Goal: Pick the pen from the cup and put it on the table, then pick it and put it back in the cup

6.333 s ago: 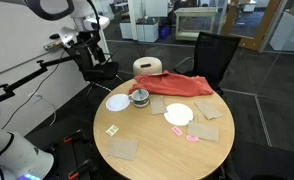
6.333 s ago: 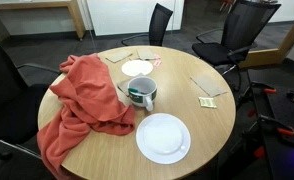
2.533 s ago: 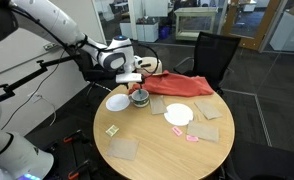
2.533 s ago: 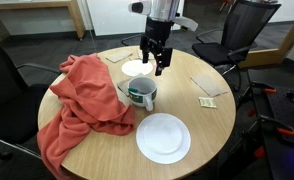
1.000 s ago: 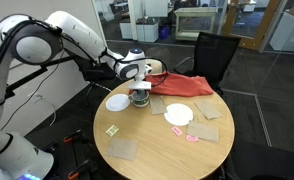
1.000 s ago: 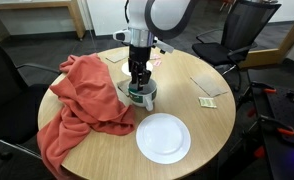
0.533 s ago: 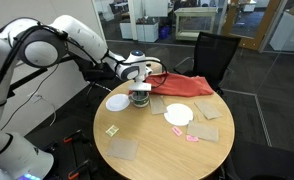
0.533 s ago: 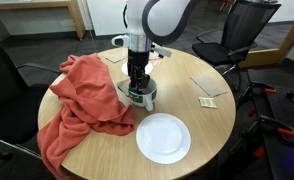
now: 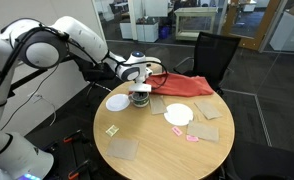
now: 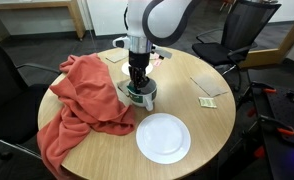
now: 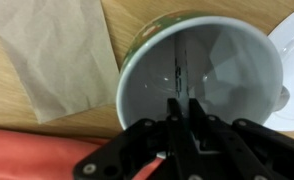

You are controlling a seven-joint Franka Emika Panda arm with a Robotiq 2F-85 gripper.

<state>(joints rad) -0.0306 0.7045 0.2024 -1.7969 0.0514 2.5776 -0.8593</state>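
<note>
Wrist view, jaws pinching pen (image 11: 180,70) inside cup (image 11: 237,70), exterior views, arm (image 10: 152,25) over cup, pen hidden.

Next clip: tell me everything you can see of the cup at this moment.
The cup is squat and round, pale grey and glossy inside, with a greenish outer rim in the wrist view. It stands upright on the table, next to the red cloth and a brown mat. A thin pale pen stands inside it. The pincer hangs right over its mouth, tips at the opening; whether it grips the pen is unclear.
</note>
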